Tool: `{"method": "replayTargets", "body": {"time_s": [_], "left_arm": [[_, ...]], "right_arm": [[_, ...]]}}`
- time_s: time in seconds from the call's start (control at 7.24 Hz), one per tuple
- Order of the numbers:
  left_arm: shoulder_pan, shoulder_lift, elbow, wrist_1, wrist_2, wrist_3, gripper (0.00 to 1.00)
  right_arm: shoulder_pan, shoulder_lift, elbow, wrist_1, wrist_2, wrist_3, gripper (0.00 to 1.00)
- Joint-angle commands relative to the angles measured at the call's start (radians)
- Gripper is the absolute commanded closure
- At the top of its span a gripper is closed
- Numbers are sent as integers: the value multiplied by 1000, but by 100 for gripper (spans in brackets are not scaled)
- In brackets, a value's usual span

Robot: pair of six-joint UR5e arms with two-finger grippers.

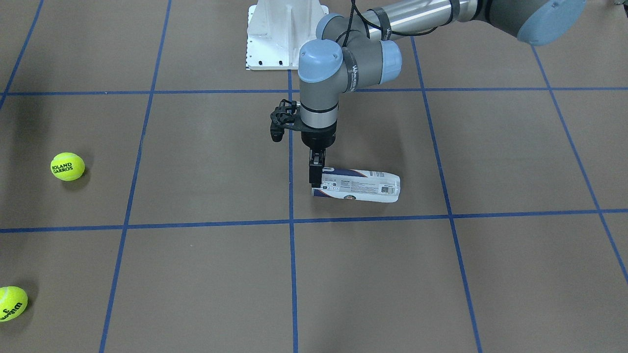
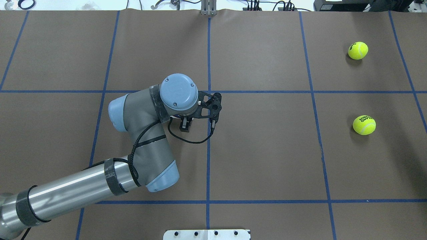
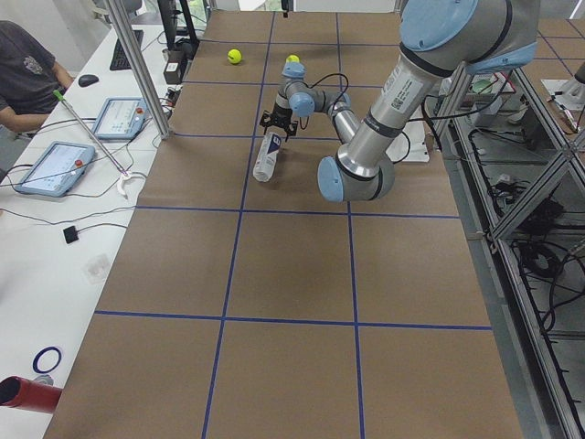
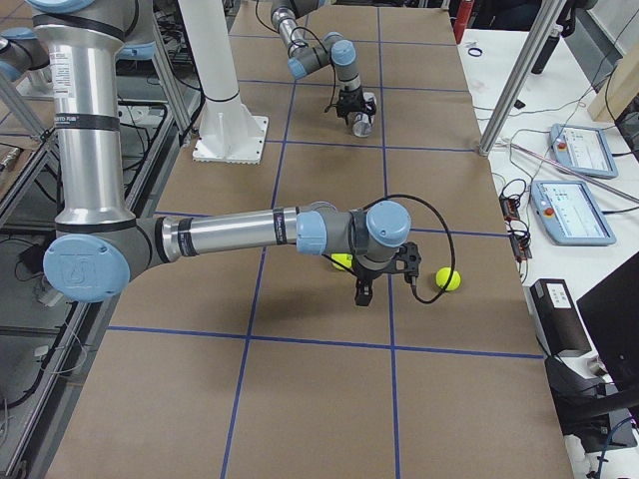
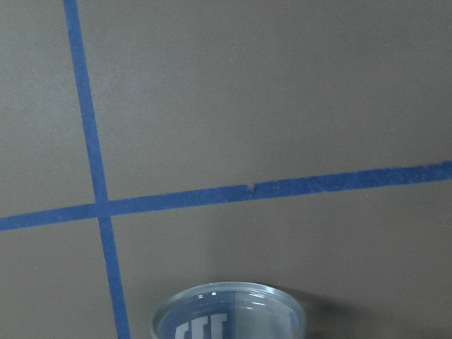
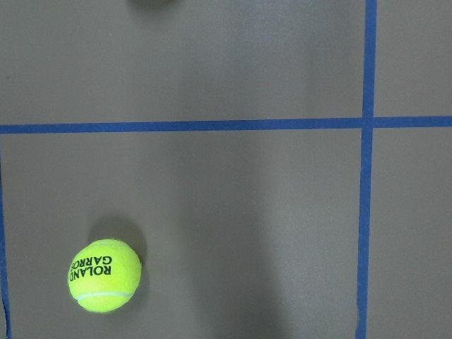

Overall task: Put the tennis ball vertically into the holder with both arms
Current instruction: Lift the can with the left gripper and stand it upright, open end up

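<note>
The holder (image 1: 363, 186), a clear can with a white and navy label, lies on its side on the brown table. My left gripper (image 1: 316, 182) points straight down at its open end and is wide open. The left wrist view shows only the rim (image 5: 226, 311) at its bottom edge. In the overhead view the arm hides the can. Two yellow tennis balls (image 1: 67, 166) (image 1: 11, 303) lie far off on my right side. My right gripper (image 4: 364, 291) hovers near them; I cannot tell if it is open. The right wrist view shows the Roland Garros ball (image 6: 104, 275) at lower left.
The white pedestal base (image 1: 284, 34) stands at the robot's edge of the table. Blue tape lines divide the table into squares. Operators' tablets (image 3: 55, 166) and a person sit along the far side.
</note>
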Motion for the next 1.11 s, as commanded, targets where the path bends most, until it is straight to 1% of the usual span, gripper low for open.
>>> {"method": "replayTargets", "body": {"time_s": [0.0, 0.14, 0.55, 0.83, 0.97], "left_arm": [[0, -3, 37, -47, 13, 0, 0], [0, -4, 47, -48, 13, 1, 1], [-1, -18, 103, -116, 27, -2, 1], [-1, -18, 107, -116, 29, -3, 1], [-1, -20, 110, -116, 27, -3, 4]], "right_arm": [[0, 0, -1, 1, 0, 0, 0], [0, 0, -1, 1, 0, 0, 0], [0, 0, 1, 1, -2, 0, 0], [0, 0, -1, 1, -3, -2, 0], [0, 0, -1, 1, -3, 0, 0]]}}
